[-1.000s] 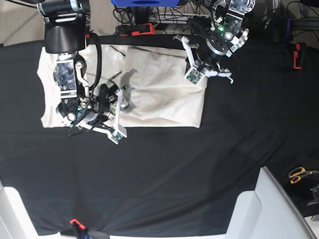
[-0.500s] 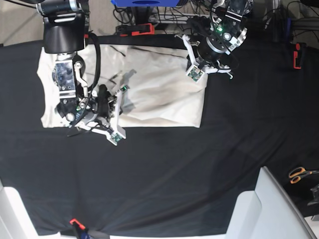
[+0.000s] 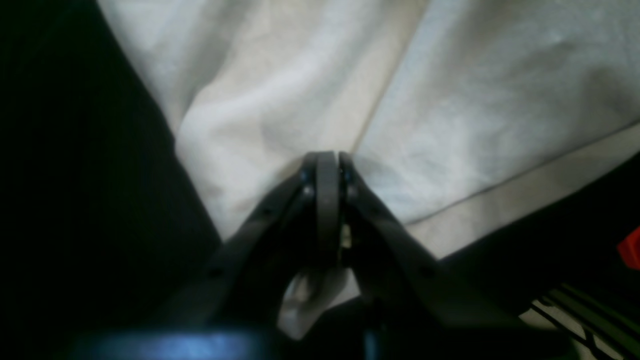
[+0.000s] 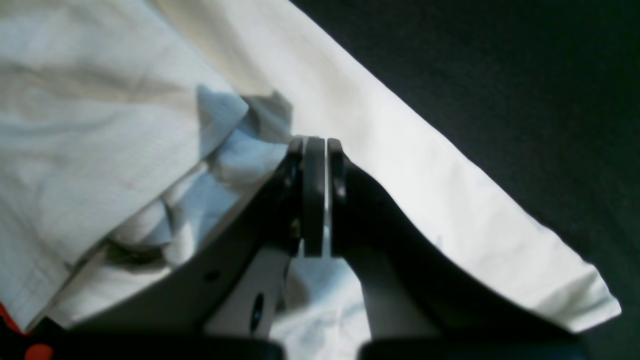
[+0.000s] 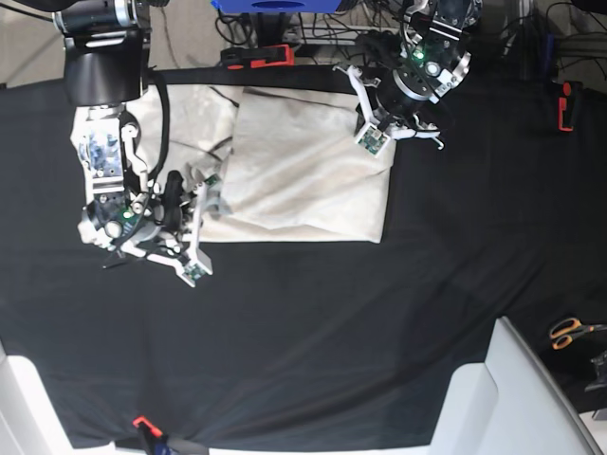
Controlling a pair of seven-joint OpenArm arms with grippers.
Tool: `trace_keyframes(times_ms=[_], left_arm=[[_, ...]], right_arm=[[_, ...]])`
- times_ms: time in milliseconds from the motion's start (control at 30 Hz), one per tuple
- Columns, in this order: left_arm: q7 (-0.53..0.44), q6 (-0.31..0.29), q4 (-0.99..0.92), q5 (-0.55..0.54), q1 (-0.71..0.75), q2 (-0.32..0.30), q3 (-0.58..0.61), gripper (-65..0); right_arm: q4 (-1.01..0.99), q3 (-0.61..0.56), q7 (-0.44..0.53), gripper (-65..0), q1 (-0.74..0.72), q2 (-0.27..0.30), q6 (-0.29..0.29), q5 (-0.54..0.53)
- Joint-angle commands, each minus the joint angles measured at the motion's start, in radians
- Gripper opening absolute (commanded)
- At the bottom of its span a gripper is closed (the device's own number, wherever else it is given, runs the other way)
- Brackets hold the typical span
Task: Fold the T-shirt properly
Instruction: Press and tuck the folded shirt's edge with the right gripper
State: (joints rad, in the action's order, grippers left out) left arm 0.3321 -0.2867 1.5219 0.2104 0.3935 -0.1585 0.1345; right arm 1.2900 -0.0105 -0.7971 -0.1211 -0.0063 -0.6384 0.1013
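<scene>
The cream T-shirt (image 5: 303, 180) lies partly folded at the back of the black cloth, with one layer doubled over its right part. My right gripper (image 5: 204, 207) is at the shirt's lower left and is shut just over the T-shirt's cloth. In the right wrist view a pale sliver of fabric shows between its pads (image 4: 314, 200). My left gripper (image 5: 381, 131) is at the shirt's far right corner. It is shut on a fold of the T-shirt (image 3: 475, 100), whose cloth meets its closed fingertips (image 3: 327, 170).
A large black cloth (image 5: 332, 332) covers the table. Orange-handled scissors (image 5: 569, 332) lie at the right edge. A white bin (image 5: 503, 398) stands at the front right. Red clamps (image 5: 567, 104) hold the cloth at the right and at the back edge.
My right gripper closed at the shirt's lower edge and moved left over the cloth. The left gripper stayed shut at the far right corner.
</scene>
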Motion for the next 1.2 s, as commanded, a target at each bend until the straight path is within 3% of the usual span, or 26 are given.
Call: trace_keyframes(times_ms=[0, 67, 233, 400, 500, 933, 1000, 1133, 1167], left_arm=[[0.026, -0.001, 0.006, 0.011, 0.008, -0.008, 0.001, -65.0], [0.026, -0.001, 0.013, 0.011, 0.008, -0.008, 0.0, -65.0], [0.026, -0.001, 0.013, 0.011, 0.008, -0.008, -0.005, -65.0], [0.026, -0.001, 0.007, 0.011, 0.008, -0.008, 0.0, -65.0], [0.026, -0.001, 0.006, 0.011, 0.008, -0.008, 0.003, -65.0], [0.026, -0.001, 0.006, 0.011, 0.008, -0.008, 0.004, -65.0], [0.026, -0.001, 0.006, 0.011, 0.008, -0.008, 0.003, -65.0], [0.026, -0.001, 0.006, 0.011, 0.008, -0.008, 0.0, -65.0], [0.026, -0.001, 0.006, 0.011, 0.008, -0.008, 0.0, -65.0]], right_arm=[[0.023, 0.001, 0.009, -63.8, -0.024, -0.004, -0.004, -0.012], [0.035, 0.002, 0.003, -63.0, -0.019, -0.01, -0.005, -0.013], [0.184, 0.002, -0.13, -60.3, 0.002, -0.05, -0.01, -0.067], [0.162, 0.001, -0.138, -38.4, 0.001, -0.054, -0.005, -0.191], [0.109, 0.001, -0.121, -32.1, -0.004, -0.051, -0.005, -0.231], [-0.033, -0.001, -0.037, -32.7, -0.024, -0.054, -0.005, -0.237], [-0.051, -0.001, -0.032, -38.7, -0.024, -0.05, -0.005, -0.237], [-0.091, -0.001, -0.029, -61.1, -0.038, -0.048, -0.007, -0.237], [-0.094, -0.001, -0.029, -63.9, -0.039, -0.048, -0.007, -0.237]])
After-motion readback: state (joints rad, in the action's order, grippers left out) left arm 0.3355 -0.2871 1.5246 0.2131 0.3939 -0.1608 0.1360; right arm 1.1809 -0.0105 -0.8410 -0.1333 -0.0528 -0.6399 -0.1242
